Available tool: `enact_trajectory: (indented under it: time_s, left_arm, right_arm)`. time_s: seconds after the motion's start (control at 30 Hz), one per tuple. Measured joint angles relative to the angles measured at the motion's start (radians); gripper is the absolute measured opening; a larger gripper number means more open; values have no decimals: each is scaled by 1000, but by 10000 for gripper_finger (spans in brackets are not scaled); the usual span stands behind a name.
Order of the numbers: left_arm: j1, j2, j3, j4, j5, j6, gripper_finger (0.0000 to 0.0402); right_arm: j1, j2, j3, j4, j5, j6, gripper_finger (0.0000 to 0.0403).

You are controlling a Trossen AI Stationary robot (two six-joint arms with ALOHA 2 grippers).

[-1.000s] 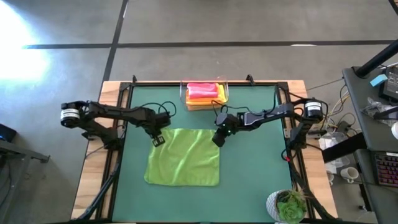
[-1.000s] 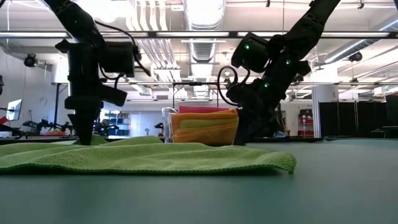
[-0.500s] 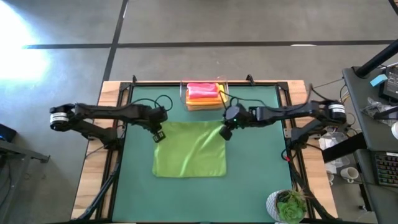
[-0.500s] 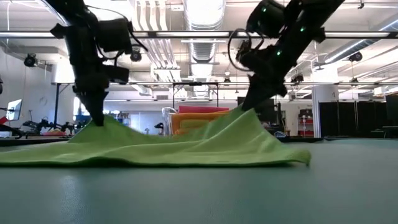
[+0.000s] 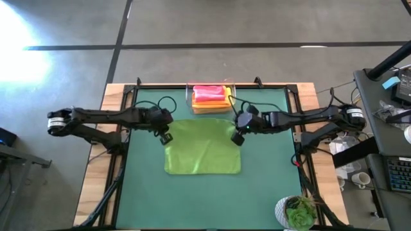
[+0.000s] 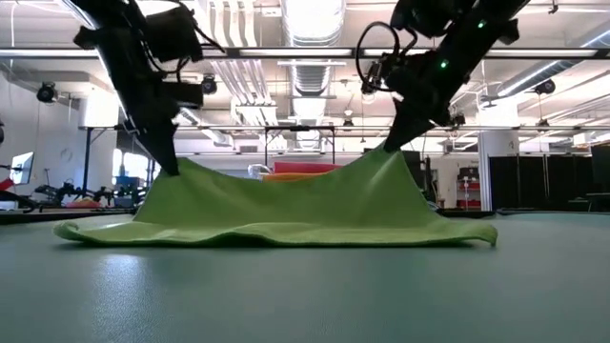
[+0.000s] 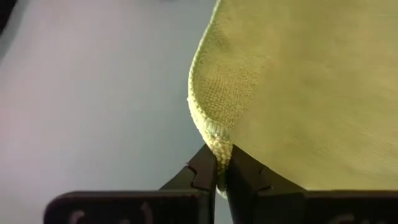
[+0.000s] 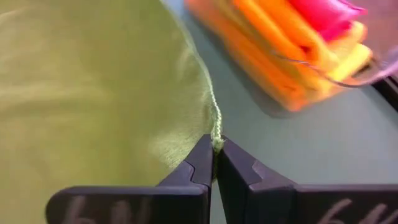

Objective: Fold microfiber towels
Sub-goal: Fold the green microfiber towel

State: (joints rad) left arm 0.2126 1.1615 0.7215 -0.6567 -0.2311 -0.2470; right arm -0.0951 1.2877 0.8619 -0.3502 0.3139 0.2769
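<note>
The lime green towel (image 5: 202, 147) lies in the middle of the green table, its near edge (image 6: 276, 235) on the table and its two far corners raised. My left gripper (image 5: 165, 136) is shut on the far left corner and my right gripper (image 5: 239, 136) is shut on the far right corner. Behind them, the clear plastic bin (image 5: 210, 97) at the far edge holds folded pink, yellow and orange towels (image 8: 292, 37). My left gripper pinches the towel's far left corner (image 7: 214, 140) between its two fingers, coming from above, slanting down. The corner is lifted clear; the cloth slopes down from it to the table. My right gripper pinches the towel's far right corner, at its hemmed edge (image 8: 216, 134), between its two fingers, coming from above, slanting down. The corner is lifted clear; the cloth between the two corners sags slightly (image 6: 286, 181).
A potted plant (image 5: 297, 212) stands at the table's near right corner. Black frame rails (image 5: 125, 128) run along the table's left and right sides. Bare green table surface lies near the front edge (image 5: 192, 199).
Both grippers have risen with the towel's far corners and gone toward the table's right and far edges. The far edge, flat on the table a second ago, is now lifted clear, and the whole towel has slid to the right; its near edge stays on the table.
</note>
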Motion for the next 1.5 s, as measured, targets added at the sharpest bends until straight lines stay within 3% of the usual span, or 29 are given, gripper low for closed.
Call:
enact_trajectory:
  time_s: [0.3,0.73,1.17,1.5]
  left_arm:
    - [-116,-84,-1,-14,110,-8,8]
    - [-273,-53,-8,-20,213,-8,8]
    - [-416,-44,-8,-34,224,78,8]
    - [-430,-43,-8,-34,234,72,9]
  right_arm:
    - [158,-20,0,-34,-41,87,8]
    - [350,-22,-3,-124,-78,292,8]
    - [455,70,-10,-111,-59,307,8]
    - [500,141,-10,-32,-53,391,25]
